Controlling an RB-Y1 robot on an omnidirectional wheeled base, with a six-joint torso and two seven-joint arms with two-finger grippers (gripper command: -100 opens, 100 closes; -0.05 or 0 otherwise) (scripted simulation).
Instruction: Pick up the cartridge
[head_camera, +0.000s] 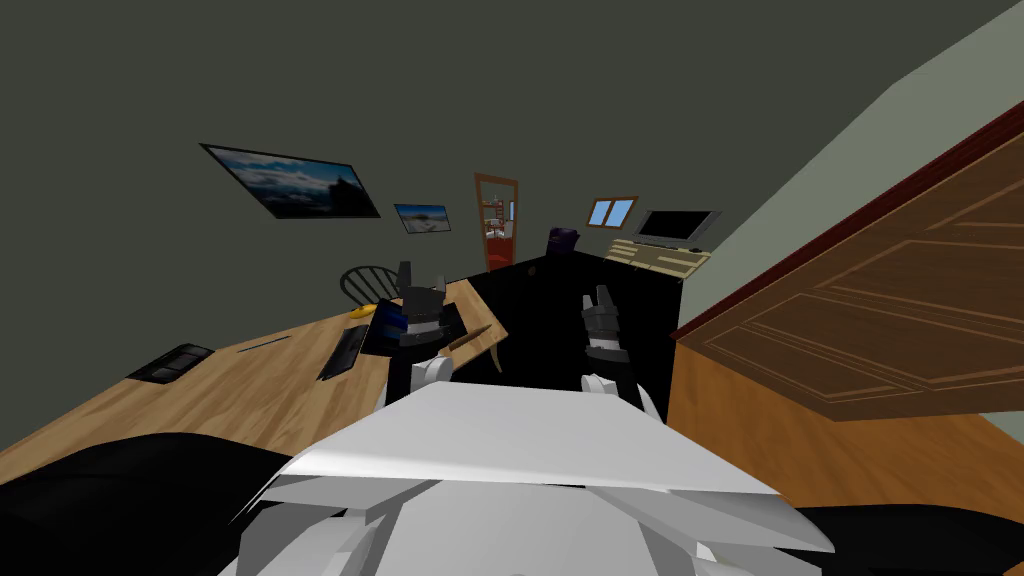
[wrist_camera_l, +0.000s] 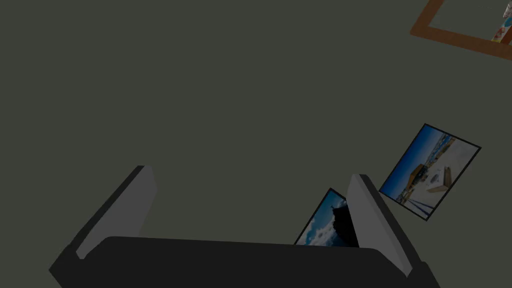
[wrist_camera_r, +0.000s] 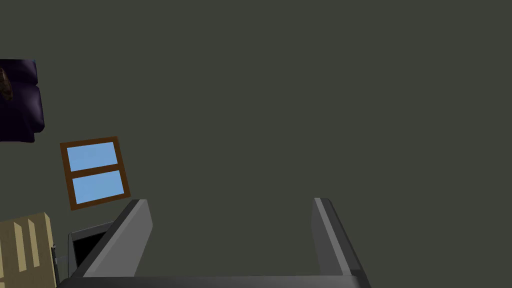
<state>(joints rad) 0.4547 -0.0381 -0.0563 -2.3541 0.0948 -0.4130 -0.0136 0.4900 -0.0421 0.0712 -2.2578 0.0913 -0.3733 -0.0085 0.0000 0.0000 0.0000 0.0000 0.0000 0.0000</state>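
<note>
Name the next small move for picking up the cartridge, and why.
Probably lower the left gripper toward the wooden table, where a dark flat box, maybe the cartridge, lies: it and the right gripper stand open, raised, facing the wall.

Left of centre in the head view, the left claw (head_camera: 421, 276) covers part of a dark, blue-lit thing (head_camera: 383, 326) on the table (head_camera: 250, 390), which the frame's left edge cuts off. The flat dark items (head_camera: 170, 362) there are too small to name, and which is the cartridge cannot be told. In the left wrist view a finger (wrist_camera_l: 367, 210) hides part of a wall picture (wrist_camera_l: 325, 225).
</note>
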